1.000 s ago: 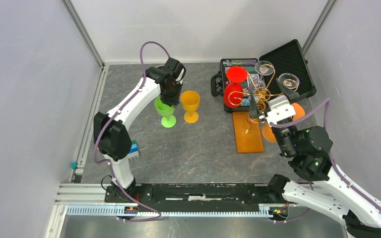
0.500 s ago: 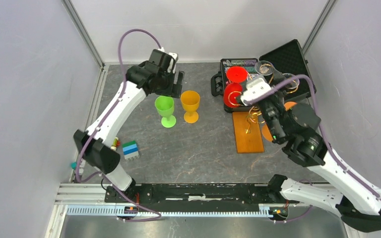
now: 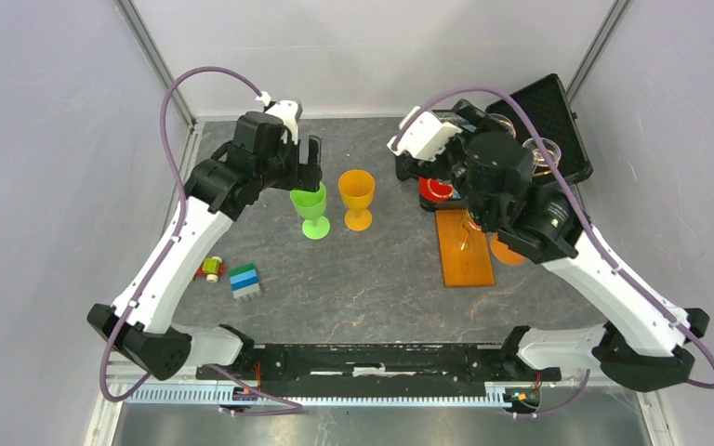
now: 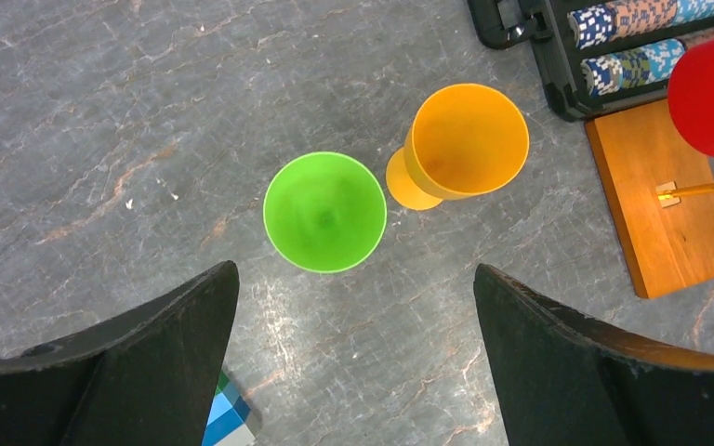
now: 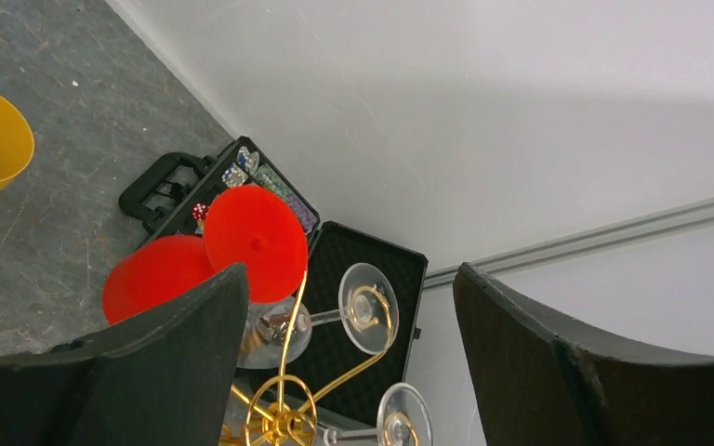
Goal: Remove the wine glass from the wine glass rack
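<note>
**Operator:** Which step is in hand?

**Technician:** The approach, by my reading. The right gripper hangs above the wine glass rack with its fingers spread wide and nothing between them. No glass is gripped.

**Operator:** Location of the glasses?

**Technician:** On the rack's gold curls: two red wine glasses on the side toward the goblets and clear wine glasses on the side toward the black case. Which one is targeted cannot be told.

**Operator:** And the next move?

**Technician:** Probably: lower the fingers to one stem, close on it, then slide the glass outward along its wire arm. A straight lift would likely catch the curl.

**Operator:** Clearances?

**Technician:** Tight behind and to the right — the case touches or nearly touches the rack's wooden base, and the side wall stands near. Open worktop lies on the rack's left, toward the goblets.

**Operator:** Left arm?

**Technician:** The left gripper hovers with its fingers wide apart and empty, over the green goblet and the yellow goblet. Both goblets stand upright, just beside each other and well apart from the rack.
</note>
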Robot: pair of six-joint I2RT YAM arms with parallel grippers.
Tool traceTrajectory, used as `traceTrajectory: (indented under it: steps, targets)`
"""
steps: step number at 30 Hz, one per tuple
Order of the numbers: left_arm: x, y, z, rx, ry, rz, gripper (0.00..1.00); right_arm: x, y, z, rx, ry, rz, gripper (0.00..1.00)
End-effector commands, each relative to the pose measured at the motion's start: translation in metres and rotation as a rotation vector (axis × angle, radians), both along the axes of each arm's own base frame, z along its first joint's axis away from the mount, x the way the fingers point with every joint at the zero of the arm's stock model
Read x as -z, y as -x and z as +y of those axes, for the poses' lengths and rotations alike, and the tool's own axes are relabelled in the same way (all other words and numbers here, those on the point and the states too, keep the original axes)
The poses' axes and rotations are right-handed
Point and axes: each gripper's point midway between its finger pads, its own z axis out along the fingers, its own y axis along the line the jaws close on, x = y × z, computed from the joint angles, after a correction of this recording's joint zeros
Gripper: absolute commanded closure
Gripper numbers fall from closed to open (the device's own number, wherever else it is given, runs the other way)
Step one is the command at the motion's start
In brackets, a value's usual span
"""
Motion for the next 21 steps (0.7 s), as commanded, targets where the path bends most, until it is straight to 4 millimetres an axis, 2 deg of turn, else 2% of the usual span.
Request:
traceTrajectory:
  steps: [1, 4, 8, 11, 16, 21]
  targets:
    - [-0.021, 0.004, 0.003, -0.029, 0.078, -0.083, 0.0, 0.008, -0.013, 0.012, 0.017, 0.019, 0.087, 0.15]
    - [-0.022, 0.007, 0.008, -0.041, 0.068, -0.095, 0.0, 0.008, -0.025, 0.025, 0.027, 0.026, 0.12, 0.16]
    - [-0.031, 0.009, 0.051, -0.228, -0.022, -0.163, 0.0, 0.025, -0.043, 0.036, 0.093, 0.098, 0.187, 0.15]
    - [-0.042, 0.018, 0.072, -0.313, -0.02, -0.235, 0.0, 0.044, -0.052, 0.043, 0.108, 0.141, 0.221, 0.15]
    - [-0.059, 0.031, 0.085, -0.355, 0.06, -0.35, 0.0, 0.064, -0.066, 0.043, 0.145, 0.192, 0.257, 0.19]
    - [-0.059, 0.035, 0.082, -0.323, 0.089, -0.375, 0.0, 0.085, -0.076, 0.04, 0.178, 0.241, 0.294, 0.28]
